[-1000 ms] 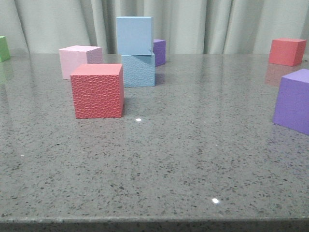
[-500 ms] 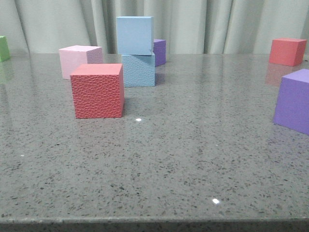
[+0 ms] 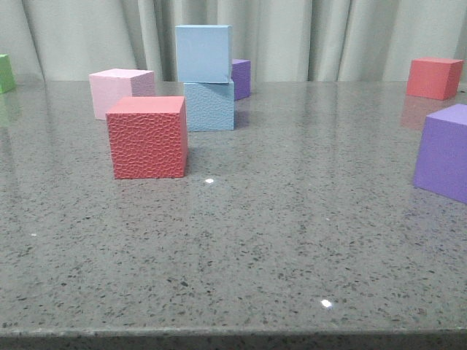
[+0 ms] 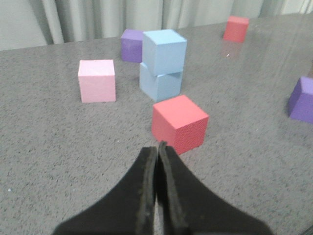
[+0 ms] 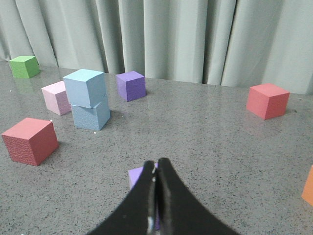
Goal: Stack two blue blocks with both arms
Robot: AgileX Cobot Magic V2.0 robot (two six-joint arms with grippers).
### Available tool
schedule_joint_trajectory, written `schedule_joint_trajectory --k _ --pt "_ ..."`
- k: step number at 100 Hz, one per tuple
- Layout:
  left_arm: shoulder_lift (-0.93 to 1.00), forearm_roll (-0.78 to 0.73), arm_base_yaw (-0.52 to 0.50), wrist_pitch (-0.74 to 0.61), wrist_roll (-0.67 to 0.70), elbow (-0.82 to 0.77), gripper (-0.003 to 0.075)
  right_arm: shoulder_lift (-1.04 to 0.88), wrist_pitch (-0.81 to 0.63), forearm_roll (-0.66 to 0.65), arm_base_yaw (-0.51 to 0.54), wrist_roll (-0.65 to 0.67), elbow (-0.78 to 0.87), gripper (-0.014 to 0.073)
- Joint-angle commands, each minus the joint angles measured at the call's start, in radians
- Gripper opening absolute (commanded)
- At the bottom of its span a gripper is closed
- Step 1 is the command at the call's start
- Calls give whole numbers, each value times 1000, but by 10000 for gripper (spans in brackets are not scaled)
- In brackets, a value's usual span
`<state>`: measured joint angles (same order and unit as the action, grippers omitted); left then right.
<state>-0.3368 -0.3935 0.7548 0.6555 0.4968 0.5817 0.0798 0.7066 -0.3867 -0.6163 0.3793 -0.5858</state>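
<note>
The two blue blocks stand stacked at the back left of the table, the upper block resting slightly askew on the lower block. The left wrist view shows the same upper block and lower block, and the right wrist view shows them far off. My left gripper is shut and empty, well short of the stack, with a red cube between. My right gripper is shut and empty above a purple cube. Neither arm shows in the front view.
A red cube sits in front of the stack and a pink cube to its left. A purple cube stands behind the stack. At the right are a purple cube and a red cube; a green cube is far left.
</note>
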Motion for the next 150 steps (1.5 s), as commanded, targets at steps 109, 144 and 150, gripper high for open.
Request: schedule_joint_trajectory --k 109,144,150 --pt "343 475 -713 -709 -569 -570 -18 17 -78 -28 2 -2 -22 -106" --pt "375 475 -745 -655 -569 -589 -19 17 -79 -28 2 -2 -22 -106" --pt "375 475 -743 -655 -569 -589 -18 17 -79 -28 2 -2 -22 -106"
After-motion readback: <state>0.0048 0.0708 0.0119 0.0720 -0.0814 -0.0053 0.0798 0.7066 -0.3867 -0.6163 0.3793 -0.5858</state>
